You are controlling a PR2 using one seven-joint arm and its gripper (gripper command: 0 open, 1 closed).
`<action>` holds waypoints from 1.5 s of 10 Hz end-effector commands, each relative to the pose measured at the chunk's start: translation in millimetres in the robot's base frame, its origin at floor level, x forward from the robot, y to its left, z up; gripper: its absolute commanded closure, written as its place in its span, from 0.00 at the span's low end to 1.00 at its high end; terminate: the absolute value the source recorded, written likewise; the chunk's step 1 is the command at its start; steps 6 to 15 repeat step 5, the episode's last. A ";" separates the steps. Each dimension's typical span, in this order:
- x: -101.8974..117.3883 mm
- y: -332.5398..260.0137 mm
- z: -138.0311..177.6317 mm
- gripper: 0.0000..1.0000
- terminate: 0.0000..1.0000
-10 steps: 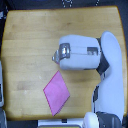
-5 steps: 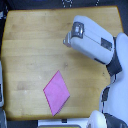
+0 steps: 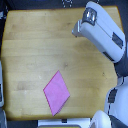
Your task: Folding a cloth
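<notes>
The cloth (image 3: pixel 56 92) is a pink-magenta diamond lying flat on the wooden table (image 3: pixel 30 50), near its front edge and a little left of centre. My arm (image 3: pixel 102 32) reaches in from the exterior view's right at the top, white and grey and seen from above. The gripper (image 3: pixel 76 30) is at the arm's lower left end, well above and to the right of the cloth, and apart from it. Blur hides its fingers, so I cannot see whether they are open. Nothing shows in it.
White robot body parts (image 3: pixel 117 102) stand off the table's right side at the bottom. A grey object (image 3: pixel 2 92) sits along the left edge. Dark items (image 3: pixel 66 3) lie beyond the table's far edge.
The arm has drawn back up and toward the exterior view's right, from over the table's middle near the cloth to the far right corner. The cloth has stayed put.
</notes>
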 end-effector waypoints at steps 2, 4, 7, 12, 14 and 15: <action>3.2 -52.1 72.7 0.00 0.00; 0.5 -54.5 77.5 0.00 0.00; -2.2 -51.3 78.1 0.00 1.00; -2.2 -51.3 78.1 0.00 1.00; -2.2 -51.3 78.1 0.00 1.00; -2.2 -51.3 78.1 0.00 1.00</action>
